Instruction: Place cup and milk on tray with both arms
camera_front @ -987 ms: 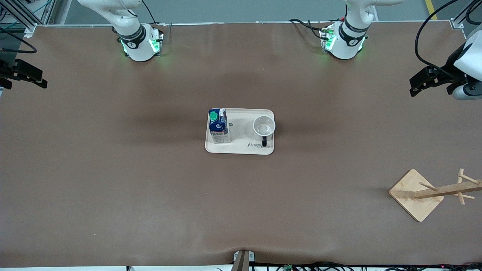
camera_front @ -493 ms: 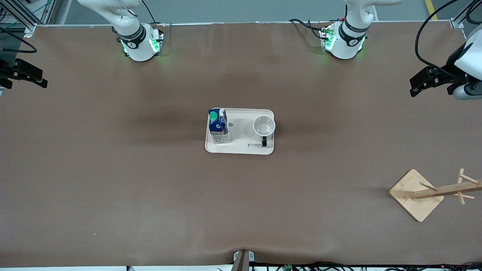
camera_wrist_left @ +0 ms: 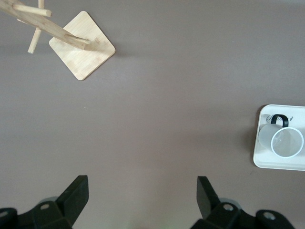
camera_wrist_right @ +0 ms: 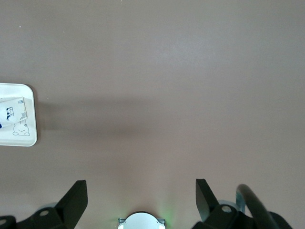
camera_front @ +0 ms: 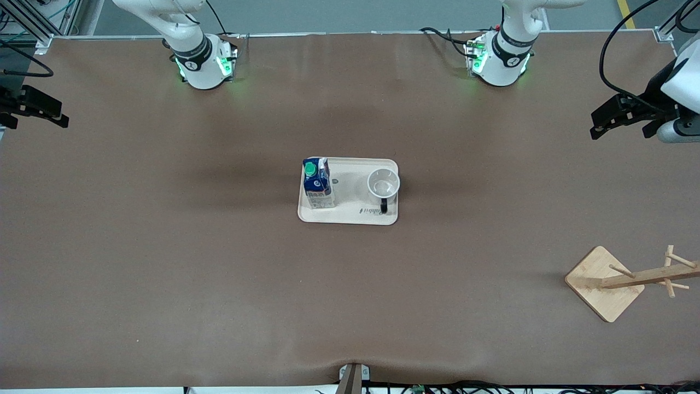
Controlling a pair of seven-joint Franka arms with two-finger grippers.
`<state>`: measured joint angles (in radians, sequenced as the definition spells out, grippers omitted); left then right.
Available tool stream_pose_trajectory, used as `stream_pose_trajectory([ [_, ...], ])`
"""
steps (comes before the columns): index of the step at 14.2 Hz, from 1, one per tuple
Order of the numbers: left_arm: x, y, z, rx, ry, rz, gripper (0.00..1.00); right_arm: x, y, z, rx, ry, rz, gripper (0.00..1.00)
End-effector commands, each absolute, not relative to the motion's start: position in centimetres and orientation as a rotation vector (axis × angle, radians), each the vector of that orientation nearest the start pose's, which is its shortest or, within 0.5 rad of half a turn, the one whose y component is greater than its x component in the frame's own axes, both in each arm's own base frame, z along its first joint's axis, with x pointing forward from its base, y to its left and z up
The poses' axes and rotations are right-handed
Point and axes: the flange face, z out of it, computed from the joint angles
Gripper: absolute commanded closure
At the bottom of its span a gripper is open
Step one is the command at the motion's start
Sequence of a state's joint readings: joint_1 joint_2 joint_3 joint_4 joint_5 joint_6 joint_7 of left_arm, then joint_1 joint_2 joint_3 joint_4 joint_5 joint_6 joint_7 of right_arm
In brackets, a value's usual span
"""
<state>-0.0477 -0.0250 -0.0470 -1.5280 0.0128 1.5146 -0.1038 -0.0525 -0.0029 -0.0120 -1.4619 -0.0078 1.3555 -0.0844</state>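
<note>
Now, milk and cup on tray, both spread pincers, left pincer and right pincer, over table ends.

The cream tray with rounded corners lies flat at the middle of the desk. The milk, a blue and white carton with a green cap, stands upright on the tray's end toward the right arm. The white cup stands upright and empty on its other end, black handle pointing toward the front camera.
</note>
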Motion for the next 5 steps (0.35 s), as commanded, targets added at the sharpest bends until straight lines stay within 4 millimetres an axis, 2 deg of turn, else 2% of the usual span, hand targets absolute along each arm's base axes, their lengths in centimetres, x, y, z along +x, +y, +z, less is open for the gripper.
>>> stream_pose_trajectory([
  [1,54.14,-5.14,65.84,-3.146,-0.012,-0.031,0.00,52.11,-3.83,66.12,-3.141,-0.033,0.163,0.00],
  [5,53.80,-5.20,65.94,-3.144,-0.009,-0.012,0.00,52.11,-3.83,66.12,-3.141,-0.033,0.163,0.00],
])
